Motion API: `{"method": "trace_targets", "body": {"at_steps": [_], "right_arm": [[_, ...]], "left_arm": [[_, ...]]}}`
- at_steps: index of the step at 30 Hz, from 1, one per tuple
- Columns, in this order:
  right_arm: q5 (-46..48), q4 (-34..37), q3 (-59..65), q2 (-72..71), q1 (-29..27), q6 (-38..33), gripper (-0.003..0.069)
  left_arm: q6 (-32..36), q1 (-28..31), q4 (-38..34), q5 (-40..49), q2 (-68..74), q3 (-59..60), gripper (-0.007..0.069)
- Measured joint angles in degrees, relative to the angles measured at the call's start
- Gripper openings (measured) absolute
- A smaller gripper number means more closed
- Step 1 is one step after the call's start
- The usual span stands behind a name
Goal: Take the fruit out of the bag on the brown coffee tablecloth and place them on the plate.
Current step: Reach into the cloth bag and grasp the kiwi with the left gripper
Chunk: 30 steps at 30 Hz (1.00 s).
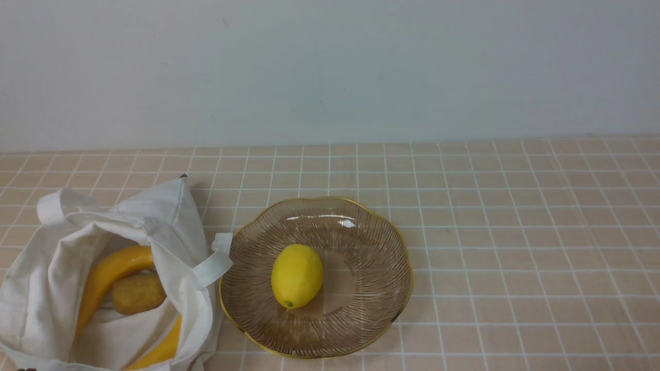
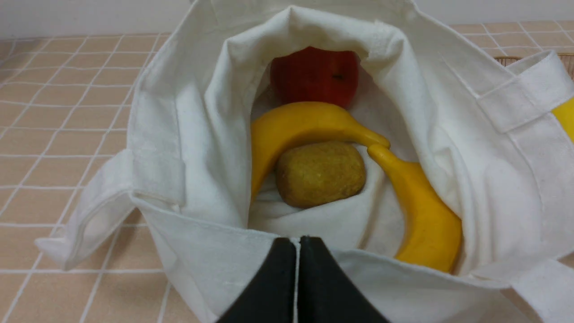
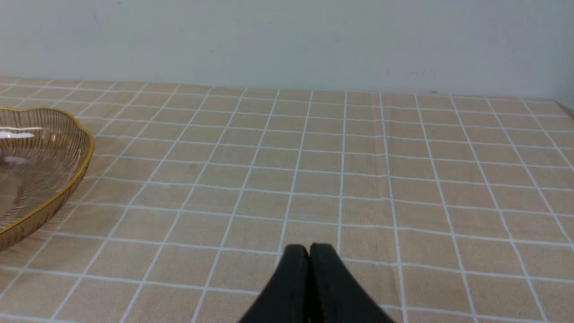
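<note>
The left gripper [image 2: 297, 244] fills the near edge of its own wrist view, jaws pressed together and holding nothing that I can see, tips right at the near hem of the bag [image 2: 471, 148]. Straight ahead of them, just inside the bag's open mouth, lies the brown fruit [image 2: 319, 174], resting on folded cloth. Its long axis runs across the jaws' line of approach, so I judge they must first part and then either span its length or turn to take it across its short width. The banana [image 2: 305, 123] arches over the fruit's far side and a second yellow length runs down one side of it; I cannot tell whether this is one banana or two.

The right gripper [image 3: 309, 251], also clenched and empty, hovers over bare tablecloth [image 3: 358, 170] on the far side of the plate [image 1: 361, 319] from the bag, well apart from it, so the left arm is plainly nearer.

The left wrist view alone shows a red apple [image 2: 314, 76] deep in the bag beyond the banana; the front view hides it under the cloth. The front view shows a lemon [image 1: 297, 275] lying in the plate, whose rim touches the bag's strap
</note>
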Motion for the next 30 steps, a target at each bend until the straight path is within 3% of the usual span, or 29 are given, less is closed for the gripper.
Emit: {"method": "trace_targets", "body": {"at_steps": [26,30], "right_arm": [[0.00,0.00,0.00,0.00,0.00,0.00,-0.0015],[0.00,0.00,0.00,0.00,0.00,0.00,-0.0015]], "left_arm": [[-0.20,0.00,0.00,-0.14,0.00,0.00,-0.0008],[-4.62,0.00,-7.77,-2.81,0.00,0.19,-0.0008]]}}
